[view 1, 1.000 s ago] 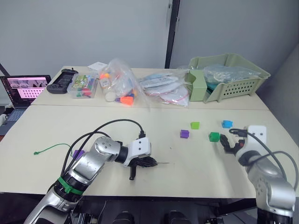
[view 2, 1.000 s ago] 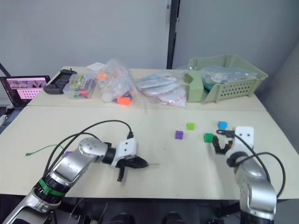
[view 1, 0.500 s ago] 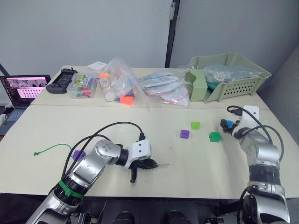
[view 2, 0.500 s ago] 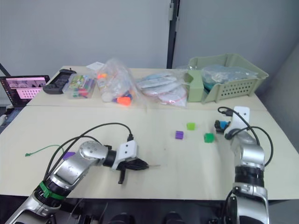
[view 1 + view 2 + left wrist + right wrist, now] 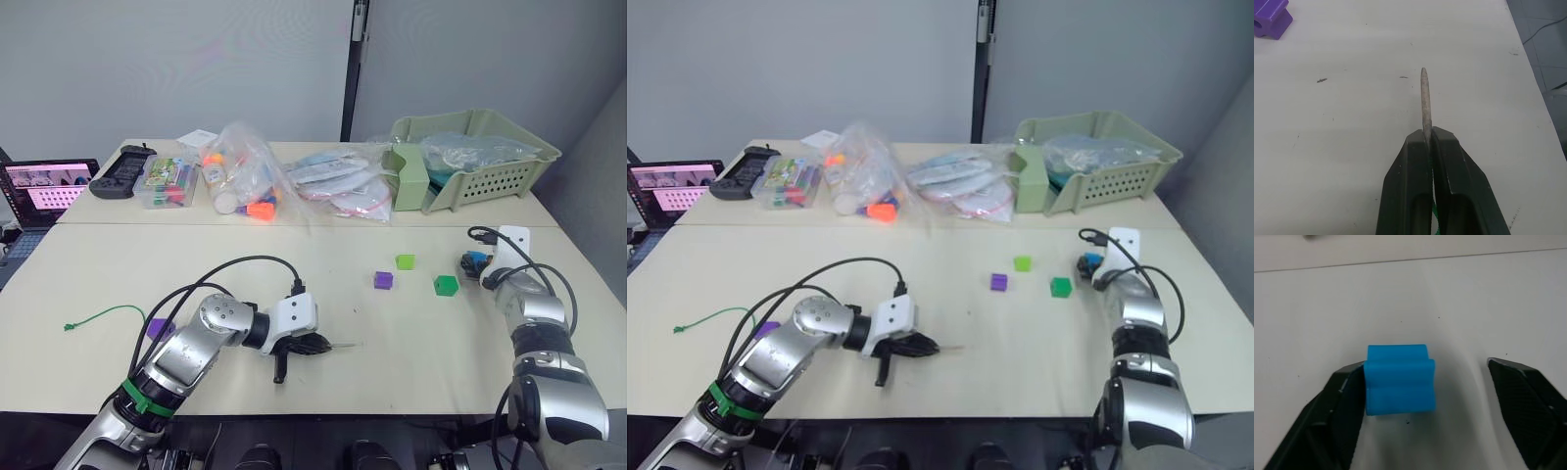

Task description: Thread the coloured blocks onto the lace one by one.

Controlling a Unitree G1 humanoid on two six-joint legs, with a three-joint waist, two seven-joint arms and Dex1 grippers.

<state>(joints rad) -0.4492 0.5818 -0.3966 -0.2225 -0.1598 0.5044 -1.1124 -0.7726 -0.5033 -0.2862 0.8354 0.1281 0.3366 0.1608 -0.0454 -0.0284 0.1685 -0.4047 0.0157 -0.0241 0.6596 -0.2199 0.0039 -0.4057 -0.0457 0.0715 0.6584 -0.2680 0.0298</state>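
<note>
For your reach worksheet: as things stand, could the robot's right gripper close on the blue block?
Probably yes. The right gripper is open with the blue block between its fingers; one finger looks to touch the block already, the other stands clear. Only bare table lies around it, nothing in the way.

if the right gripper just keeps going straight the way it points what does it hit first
The blue block. It sits on the table between the open fingers of the right gripper, against one finger; beyond it the tabletop looks bare, though depth is uncertain.
</note>
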